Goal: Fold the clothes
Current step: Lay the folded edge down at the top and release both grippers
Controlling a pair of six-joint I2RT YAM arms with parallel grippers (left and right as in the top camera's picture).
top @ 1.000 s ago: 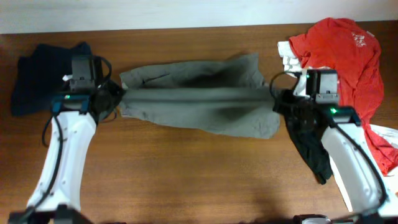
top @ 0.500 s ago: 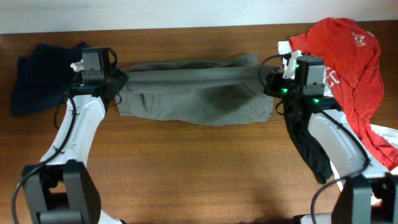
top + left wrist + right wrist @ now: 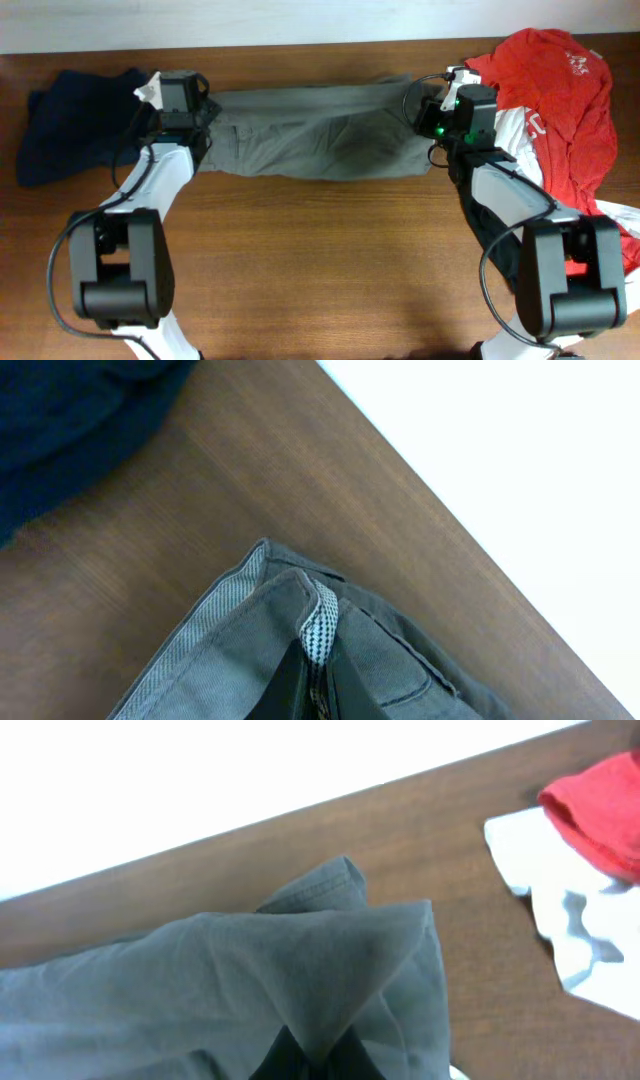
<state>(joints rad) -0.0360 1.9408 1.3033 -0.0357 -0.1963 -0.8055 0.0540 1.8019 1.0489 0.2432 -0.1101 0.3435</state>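
Observation:
The grey-olive shorts [image 3: 315,135] lie stretched across the far middle of the table, folded lengthwise. My left gripper [image 3: 205,112] is shut on their left end; the left wrist view shows the waistband [image 3: 230,630] with a checkered lining pinched between the fingers. My right gripper [image 3: 420,108] is shut on the right end; the right wrist view shows a cloth corner [image 3: 330,980] pinched in the jaws. A red T-shirt [image 3: 555,90] lies at the far right with a white piece [image 3: 465,92] under it and a black piece [image 3: 505,250] below.
A dark navy garment [image 3: 70,125] lies at the far left. The table's back edge meets a white wall just behind the shorts [image 3: 200,780]. Bare wood spans the front half of the table [image 3: 320,270].
Both grippers have carried the shorts' held edge toward the back of the table, folding the cloth over itself. The shorts now lie narrower and farther back.

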